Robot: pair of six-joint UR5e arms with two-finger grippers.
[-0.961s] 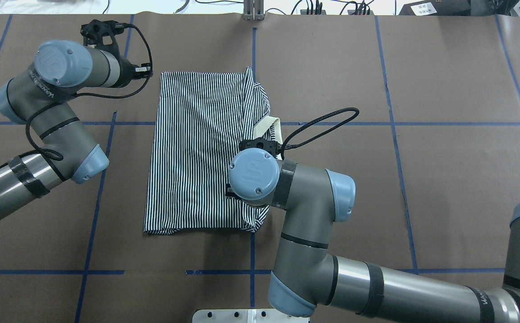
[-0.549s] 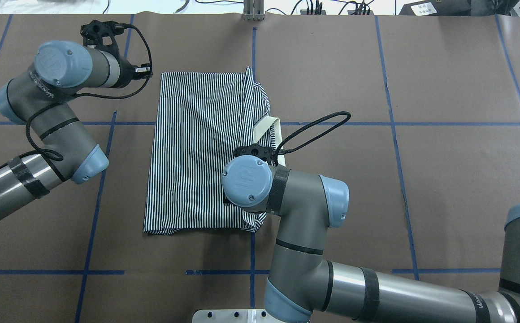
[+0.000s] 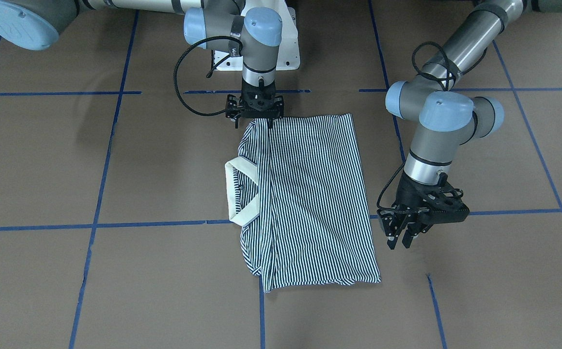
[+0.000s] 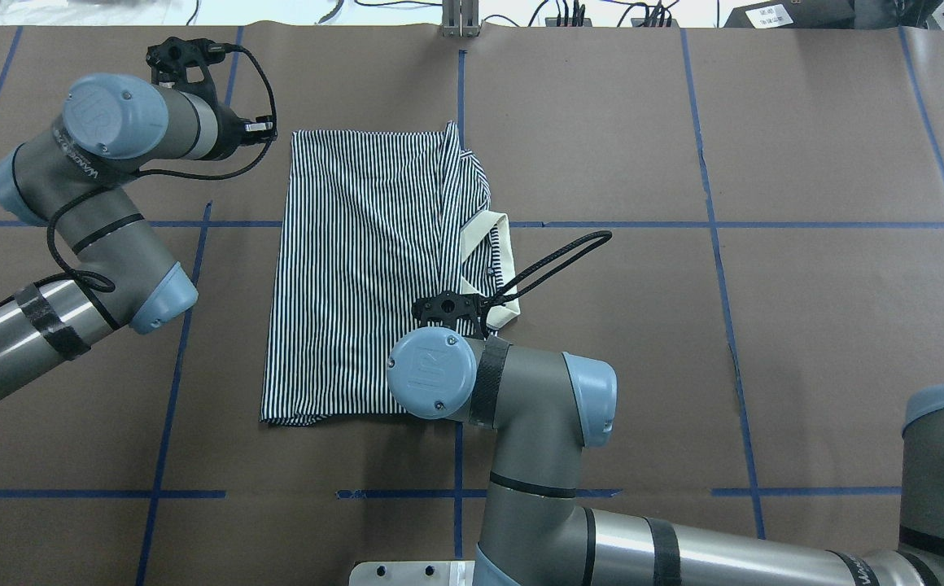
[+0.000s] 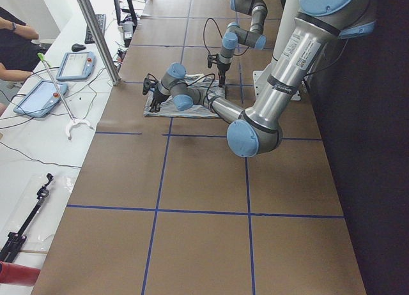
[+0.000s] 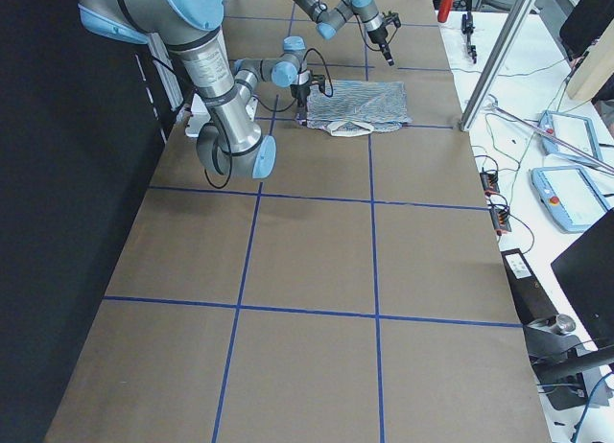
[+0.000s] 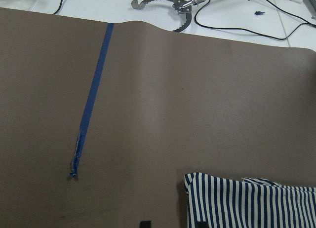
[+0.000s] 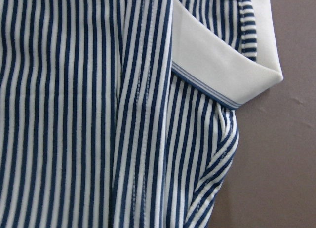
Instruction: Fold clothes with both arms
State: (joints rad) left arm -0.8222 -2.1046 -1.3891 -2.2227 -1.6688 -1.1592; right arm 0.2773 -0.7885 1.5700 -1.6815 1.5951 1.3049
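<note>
The striped polo shirt (image 4: 358,268) lies folded lengthways on the brown table, and also shows in the front view (image 3: 310,194). Its cream collar (image 4: 504,252) sticks out on its right side. My right gripper (image 3: 254,123) hangs low over the shirt's near right corner, its fingers apart on either side of the folded edge. My wrist hides it in the overhead view. The right wrist view shows stripes (image 8: 98,114) and the collar (image 8: 217,65) close up, with some bare table at the right. My left gripper (image 3: 399,241) is open and empty beside the shirt's far left corner (image 7: 252,203), not touching it.
Blue tape lines (image 4: 171,366) grid the table. The white pedestal base (image 4: 415,572) sits at the near edge. A metal post (image 4: 460,20) stands at the far edge, with cables and a metal tool (image 7: 168,3) on the white bench beyond.
My right arm has moved back toward the robot's base along the shirt's right edge, uncovering the collar. The shirt and my left arm have stayed put.
</note>
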